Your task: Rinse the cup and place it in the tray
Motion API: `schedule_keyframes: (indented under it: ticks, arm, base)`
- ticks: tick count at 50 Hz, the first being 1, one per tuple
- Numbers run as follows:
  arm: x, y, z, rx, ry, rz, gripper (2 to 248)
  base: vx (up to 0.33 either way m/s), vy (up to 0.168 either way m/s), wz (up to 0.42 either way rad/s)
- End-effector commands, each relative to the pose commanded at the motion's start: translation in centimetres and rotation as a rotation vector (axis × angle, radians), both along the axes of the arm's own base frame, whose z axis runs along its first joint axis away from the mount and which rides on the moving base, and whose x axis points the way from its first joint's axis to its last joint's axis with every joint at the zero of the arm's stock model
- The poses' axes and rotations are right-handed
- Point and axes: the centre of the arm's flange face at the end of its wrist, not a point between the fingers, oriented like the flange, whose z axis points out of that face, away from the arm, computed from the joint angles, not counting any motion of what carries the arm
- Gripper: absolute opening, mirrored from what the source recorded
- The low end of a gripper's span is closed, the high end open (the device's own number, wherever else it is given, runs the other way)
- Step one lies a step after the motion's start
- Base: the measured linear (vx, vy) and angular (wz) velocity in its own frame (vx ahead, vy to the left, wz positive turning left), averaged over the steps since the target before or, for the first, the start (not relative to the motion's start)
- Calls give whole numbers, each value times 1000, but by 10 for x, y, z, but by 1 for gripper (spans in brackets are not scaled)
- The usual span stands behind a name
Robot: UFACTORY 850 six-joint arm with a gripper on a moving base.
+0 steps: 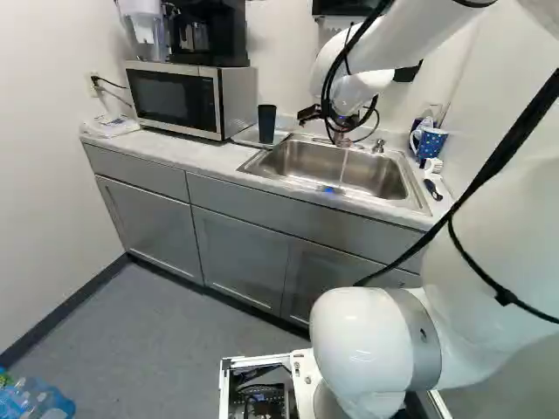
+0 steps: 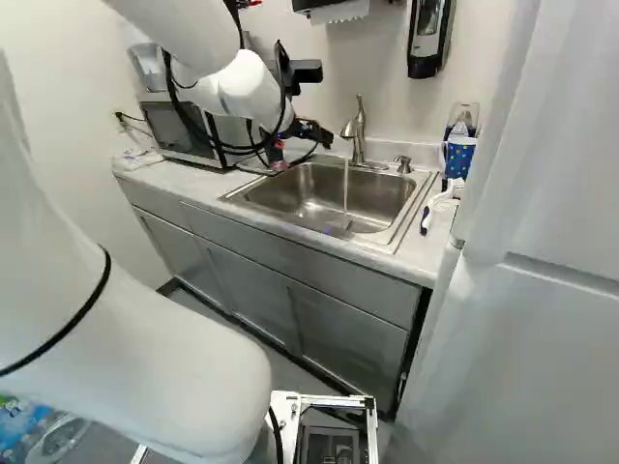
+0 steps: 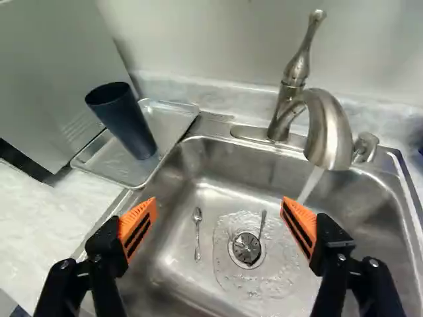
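- Microwave [image 1: 175,98]: we find it on the worktop [image 1: 205,159], its front closed.
- Tray [image 3: 168,129]: we note this shallow metal piece lying flat between microwave and sink.
- Cup [image 3: 122,119]: dark and tall, we see it standing upright in the tray, mouth upward, well apart from the claw [image 2: 300,130].
- Claw: we observe it over the sink, its orange pads [image 3: 139,228] spread wide, with nothing held between them.
- Sink [image 3: 178,264]: a metal basin, in which we distinguish a spoon [image 3: 197,234] beside the drain [image 3: 246,249] and a second utensil [image 3: 262,224] reaching over the drain's edge.
- Tap [image 3: 327,129]: we see water running from its spout into the sink.
- Mug [image 2: 459,157]: blue with dots, we locate it beyond the sink's right end in both base views.
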Motion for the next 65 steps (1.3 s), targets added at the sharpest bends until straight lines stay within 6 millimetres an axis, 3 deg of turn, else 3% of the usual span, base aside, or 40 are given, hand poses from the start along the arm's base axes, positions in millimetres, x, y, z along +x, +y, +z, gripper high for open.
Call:
schedule_keyframes:
  ticks: [19,46,65]
  arm:
    - [25,27,1,-6,-58,59,247]
    - [73,63,-17,-10,-131,127,247]
    - [110,77,-31,-12,-191,147,247]
  base:
    - [0,0,0]
    - [0,0,0]
    - [0,0,0]
